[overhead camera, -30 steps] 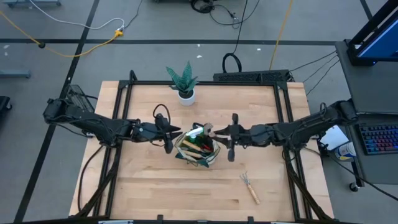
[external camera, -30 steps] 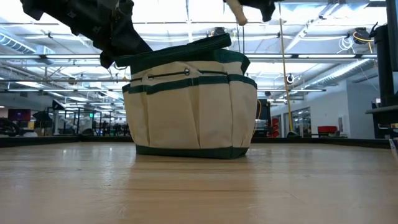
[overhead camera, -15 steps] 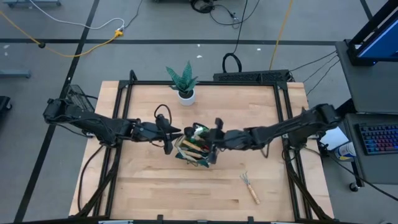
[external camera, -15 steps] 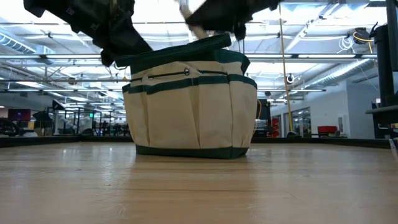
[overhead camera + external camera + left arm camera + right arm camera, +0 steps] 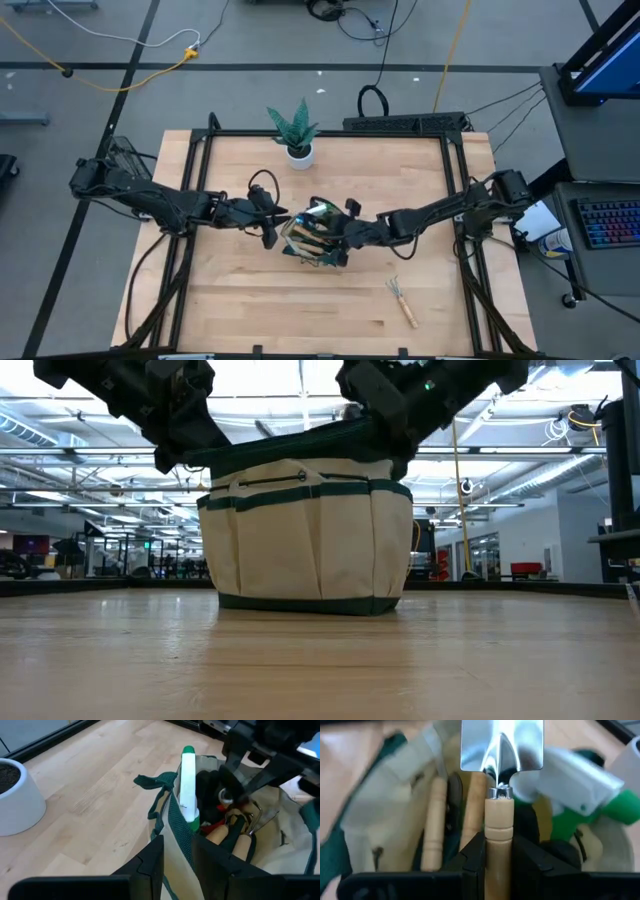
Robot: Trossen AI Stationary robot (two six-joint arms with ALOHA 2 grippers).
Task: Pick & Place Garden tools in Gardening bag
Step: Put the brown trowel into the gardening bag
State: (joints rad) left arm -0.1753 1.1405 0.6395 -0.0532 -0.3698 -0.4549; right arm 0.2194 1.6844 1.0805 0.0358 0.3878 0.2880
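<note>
The beige gardening bag (image 5: 312,240) with green trim stands on its base at the table's middle and also shows in the low view (image 5: 305,535). In it are a green spray bottle (image 5: 188,785), wooden tool handles (image 5: 436,820) and something red and black. My left gripper (image 5: 177,851) is at the bag's left rim, shut on it. My right gripper (image 5: 499,847) is over the bag's right part (image 5: 338,236), shut on a wooden-handled metal trowel (image 5: 501,750). A hand rake (image 5: 402,298) lies flat on the table at the near right. My left gripper holds the bag's left rim (image 5: 176,832), the wall with its green trim between the two fingers, one inside and one outside. It comes from the table's left, slanting down. The bag stands on the table. My right gripper pinches the trowel's wooden handle (image 5: 498,822) between its two fingers. The fingers lie along the handle, and the metal blade (image 5: 502,745) sticks out ahead of them, over the bag's opening. The gripper comes from the table's right, slanting down. Whether the blade touches the contents cannot be told.
A spiky green plant in a white pot (image 5: 296,138) stands at the far middle, also in the left wrist view (image 5: 15,795). Bare wood lies along the near edge (image 5: 250,310) and at the table's left.
My right gripper has carried the trowel toward the table's left and down, from beside the bag's right rim to over its opening. My left gripper has stayed on the bag's left rim, and the bag has not moved.
</note>
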